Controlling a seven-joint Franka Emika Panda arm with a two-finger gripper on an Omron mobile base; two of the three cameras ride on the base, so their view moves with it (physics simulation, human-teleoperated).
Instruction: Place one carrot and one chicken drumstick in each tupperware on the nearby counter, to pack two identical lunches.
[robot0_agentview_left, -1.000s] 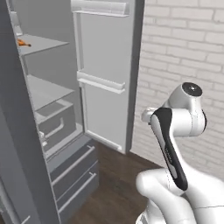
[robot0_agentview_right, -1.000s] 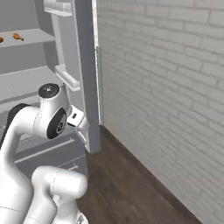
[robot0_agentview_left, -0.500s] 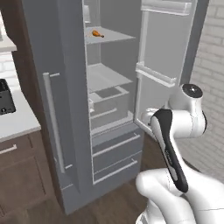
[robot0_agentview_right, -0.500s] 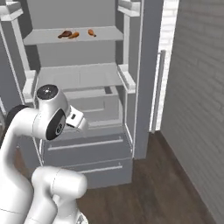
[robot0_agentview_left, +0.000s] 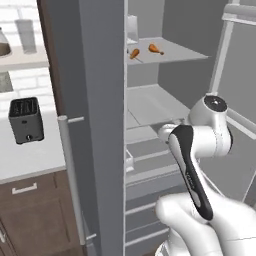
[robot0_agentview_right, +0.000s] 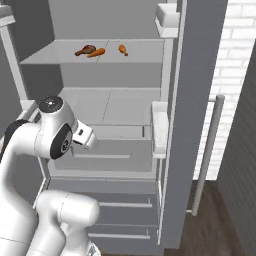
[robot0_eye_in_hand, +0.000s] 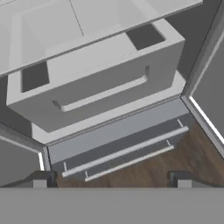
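Note:
On the upper shelf of the open fridge lie a brown chicken drumstick (robot0_agentview_right: 85, 50), an orange carrot (robot0_agentview_right: 97, 52) (robot0_agentview_left: 134, 53) beside it, and a smaller orange piece (robot0_agentview_right: 122, 49) (robot0_agentview_left: 155, 48) that I cannot name for sure. My gripper (robot0_eye_in_hand: 111, 180) is open, its fingertips (robot0_eye_in_hand: 41, 179) wide apart with nothing between them. It hangs well below that shelf, pointing down at a grey fridge drawer (robot0_eye_in_hand: 100, 83). The pale counter (robot0_agentview_left: 30, 155) runs left of the fridge. The tupperware is out of view.
The grey fridge door (robot0_agentview_left: 100, 125) with its bar handle (robot0_agentview_left: 72, 175) stands edge-on between arm and counter. A dark toaster (robot0_agentview_left: 26, 120) sits on the counter over brown cabinets. A door bin (robot0_agentview_right: 159, 127) juts out at the right; a brick wall (robot0_agentview_right: 235, 50) lies beyond.
The whole picture has swung from the brick wall to the open fridge and the counter, so the camera has moved. The arm keeps its pose and the gripper stays open.

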